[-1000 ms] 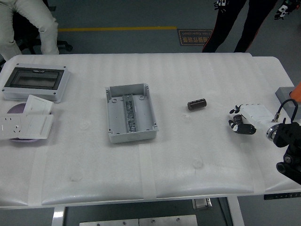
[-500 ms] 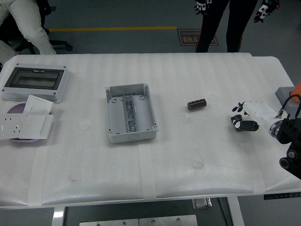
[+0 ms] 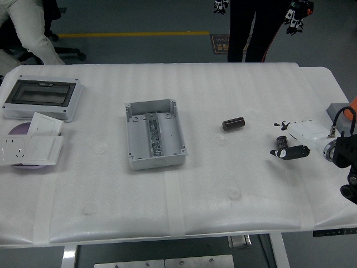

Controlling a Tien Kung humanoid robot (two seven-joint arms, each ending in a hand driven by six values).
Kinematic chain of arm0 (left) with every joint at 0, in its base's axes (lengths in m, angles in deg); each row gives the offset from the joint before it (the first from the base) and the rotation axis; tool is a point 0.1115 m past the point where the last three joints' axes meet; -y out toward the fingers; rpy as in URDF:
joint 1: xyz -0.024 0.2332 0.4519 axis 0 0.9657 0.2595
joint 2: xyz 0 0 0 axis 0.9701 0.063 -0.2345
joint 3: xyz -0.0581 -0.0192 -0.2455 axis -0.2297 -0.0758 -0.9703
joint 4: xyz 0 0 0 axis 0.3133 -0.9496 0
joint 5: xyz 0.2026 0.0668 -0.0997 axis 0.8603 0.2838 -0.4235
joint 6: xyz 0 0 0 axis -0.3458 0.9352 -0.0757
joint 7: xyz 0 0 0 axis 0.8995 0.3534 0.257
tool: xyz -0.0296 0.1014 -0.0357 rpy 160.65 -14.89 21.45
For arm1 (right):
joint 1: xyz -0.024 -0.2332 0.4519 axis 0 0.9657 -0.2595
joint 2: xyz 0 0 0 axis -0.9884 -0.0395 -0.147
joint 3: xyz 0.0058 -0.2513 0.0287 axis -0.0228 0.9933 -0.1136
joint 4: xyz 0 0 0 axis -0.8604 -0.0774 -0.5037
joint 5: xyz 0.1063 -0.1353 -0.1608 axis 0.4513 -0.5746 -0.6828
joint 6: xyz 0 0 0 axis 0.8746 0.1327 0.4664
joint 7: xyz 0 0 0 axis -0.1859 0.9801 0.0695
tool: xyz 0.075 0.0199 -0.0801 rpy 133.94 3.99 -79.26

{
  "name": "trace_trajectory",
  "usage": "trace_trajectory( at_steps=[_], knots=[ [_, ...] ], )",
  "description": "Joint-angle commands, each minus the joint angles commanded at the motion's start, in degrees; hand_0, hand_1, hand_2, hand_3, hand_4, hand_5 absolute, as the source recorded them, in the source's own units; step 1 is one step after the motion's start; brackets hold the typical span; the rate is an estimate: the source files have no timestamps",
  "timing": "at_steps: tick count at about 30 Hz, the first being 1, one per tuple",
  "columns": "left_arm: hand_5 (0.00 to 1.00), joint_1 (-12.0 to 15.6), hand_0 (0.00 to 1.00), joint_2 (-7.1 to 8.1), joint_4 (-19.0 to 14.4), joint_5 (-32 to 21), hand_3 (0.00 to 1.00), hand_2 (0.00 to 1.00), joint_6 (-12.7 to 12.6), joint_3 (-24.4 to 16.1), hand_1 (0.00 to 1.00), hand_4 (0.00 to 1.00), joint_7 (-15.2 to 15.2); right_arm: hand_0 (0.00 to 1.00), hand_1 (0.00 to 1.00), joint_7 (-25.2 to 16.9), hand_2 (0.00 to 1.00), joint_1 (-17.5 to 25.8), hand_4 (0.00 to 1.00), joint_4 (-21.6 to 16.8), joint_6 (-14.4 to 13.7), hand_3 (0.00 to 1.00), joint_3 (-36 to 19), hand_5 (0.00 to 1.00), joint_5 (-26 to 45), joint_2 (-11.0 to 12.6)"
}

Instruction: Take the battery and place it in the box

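A small dark cylindrical battery (image 3: 234, 123) lies on its side on the white table, right of centre. An open grey box (image 3: 154, 133) with a metal rail inside sits at the table's centre-left. My right hand (image 3: 286, 140) comes in from the right edge, low over the table, to the right of the battery and apart from it. Its fingers are spread and hold nothing. My left arm is out of view.
A closed grey enclosure with a dark window (image 3: 42, 97) stands at the far left. White socket plates (image 3: 30, 145) lie in front of it. A grey block (image 3: 339, 114) sits at the right edge. A person (image 3: 256, 22) stands beyond the far side.
My right hand has shifted slightly right and its fingers have spread out. The person behind the table has walked to the left. The battery and box have not moved.
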Motion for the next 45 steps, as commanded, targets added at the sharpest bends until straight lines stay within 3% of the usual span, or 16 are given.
trace_trajectory(
  at_steps=[10,23,24,29,30,35,36,45],
  knots=[
    [0.002,-0.09,0.561,0.21,0.02,-0.01,0.51,0.514,-0.14,-0.01,0.617,0.148,-0.21,0.889,0.822,-0.27,0.998,-4.2,0.998,3.24,-0.13,0.998,7.28,0.614,-0.87,1.49],
    [0.002,-0.4,0.557,0.29,-0.01,-0.01,0.51,0.517,-0.38,0.04,0.614,0.132,-0.55,0.883,0.797,-4.6,0.998,-7.31,0.998,5.5,-7.31,0.998,13.76,0.612,-0.34,0.29],
    [0.002,-0.39,0.554,0.3,-0.02,0.01,0.512,0.512,-0.38,0.02,0.614,0.126,-0.54,0.799,0.734,-4.82,0.969,-7.44,0.852,5.62,-7.58,0.998,14.04,0.517,-0.51,0.25],
    [0.002,-0.32,0.554,0.37,-0.06,0.11,0.512,0.512,-0.33,-0.11,0.614,0.126,-0.5,0.799,0.734,-5.58,0.969,-7.98,0.852,6.31,-8.24,0.998,15.26,0.517,-1.05,0.11],
    [0.002,-0.31,0.554,0.39,-0.06,0.13,0.513,0.511,-0.33,-0.12,0.611,0.126,-0.5,0.729,0.675,-5.71,0.825,-8.1,0.637,6.49,-8.3,0.973,15.53,0.373,-1.09,0.13],
    [0.002,-0.31,0.554,0.49,-0.08,0.15,0.513,0.511,-0.31,-0.03,0.611,0.126,-0.56,0.729,0.675,-6.05,0.825,-8.6,0.637,7.38,-8.42,0.973,16.5,0.373,-1.11,0.2],
    [0.002,-0.32,0.552,0.5,-0.08,0.17,0.512,0.509,-0.32,-0.02,0.609,0.126,-0.58,0.71,0.649,-6.11,0.78,-8.66,0.458,7.54,-8.46,0.845,16.6,0.255,-1.08,0.2],
    [0.002,-0.39,0.553,0.52,-0.04,-0.58,0.513,0.509,-0.32,0.85,0.608,0.126,-0.98,0.705,0.64,-6.72,0.772,-8.73,0.422,8.56,-8.93,0.811,17.51,0.238,-0.53,0.04]
  ],
)
